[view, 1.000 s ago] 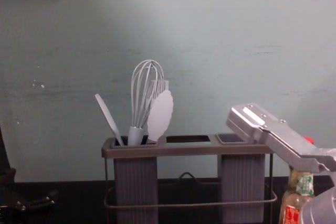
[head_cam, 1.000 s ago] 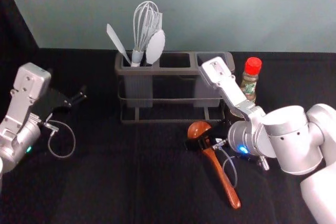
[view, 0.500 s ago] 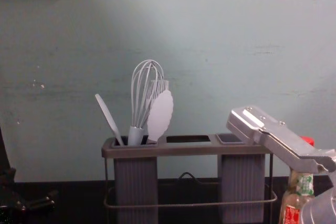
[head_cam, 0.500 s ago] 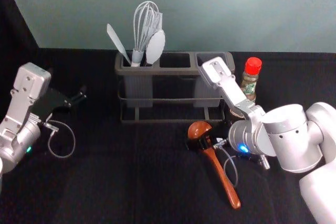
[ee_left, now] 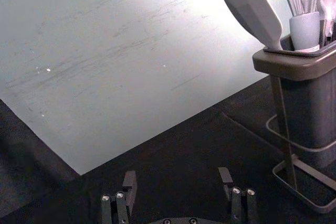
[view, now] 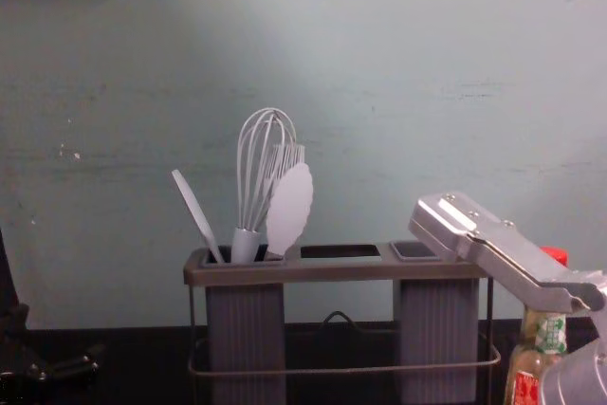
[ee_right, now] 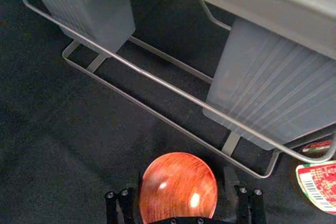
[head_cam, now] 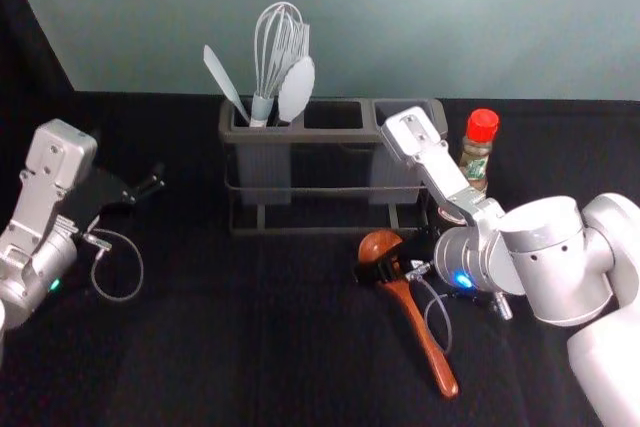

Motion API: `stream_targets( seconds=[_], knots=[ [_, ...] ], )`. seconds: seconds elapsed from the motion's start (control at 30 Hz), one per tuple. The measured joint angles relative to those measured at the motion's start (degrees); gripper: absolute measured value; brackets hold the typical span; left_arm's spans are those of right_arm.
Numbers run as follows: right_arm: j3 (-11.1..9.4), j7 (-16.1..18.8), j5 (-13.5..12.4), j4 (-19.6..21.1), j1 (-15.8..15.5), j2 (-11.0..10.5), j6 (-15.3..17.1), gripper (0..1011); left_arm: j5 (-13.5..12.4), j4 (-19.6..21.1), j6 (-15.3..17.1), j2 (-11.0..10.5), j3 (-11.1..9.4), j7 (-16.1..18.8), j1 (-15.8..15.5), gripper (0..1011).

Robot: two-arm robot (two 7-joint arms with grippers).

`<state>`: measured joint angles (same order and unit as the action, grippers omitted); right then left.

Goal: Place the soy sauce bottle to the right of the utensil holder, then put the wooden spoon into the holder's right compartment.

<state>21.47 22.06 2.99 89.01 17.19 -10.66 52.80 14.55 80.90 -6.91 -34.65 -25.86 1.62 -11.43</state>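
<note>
Spoon straddled by right gripper, spread | bottle seen beyond, rightward; barcoded label illegible | left gripper idle, spread, well leftward

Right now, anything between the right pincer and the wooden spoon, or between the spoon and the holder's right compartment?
Nothing visible separates the right pincer from the wooden spoon; it is open around the bowl. Before the right compartment stand the holder's front wire rail and, higher, its rim.

Glossy wooden spoon — matt black cloth
</note>
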Motion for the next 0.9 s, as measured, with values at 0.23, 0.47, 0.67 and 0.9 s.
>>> stream_targets(
  seconds=[0.23, 0.47, 0.67, 0.9],
  knots=[
    [-0.42, 0.52, 0.60, -0.12, -0.28, 0.38, -0.15, 907, 0.00, 0.00, 0.00, 0.00, 0.00, 0.00, 0.00, 1011],
    [-0.83, 1.03, 1.35, 0.04, -0.57, 0.70, -0.14, 837, 0.00, 0.00, 0.00, 0.00, 0.00, 0.00, 0.00, 1011],
    [-1.53, 1.72, 1.82, 3.41, -1.77, 0.51, 0.06, 837, 0.00, 0.00, 0.00, 0.00, 0.00, 0.00, 0.00, 1011],
    [-2.52, 3.37, 2.01, 9.59, -4.53, -1.19, -0.76, 837, 0.00, 0.00, 0.00, 0.00, 0.00, 0.00, 0.00, 1011]
  ],
)
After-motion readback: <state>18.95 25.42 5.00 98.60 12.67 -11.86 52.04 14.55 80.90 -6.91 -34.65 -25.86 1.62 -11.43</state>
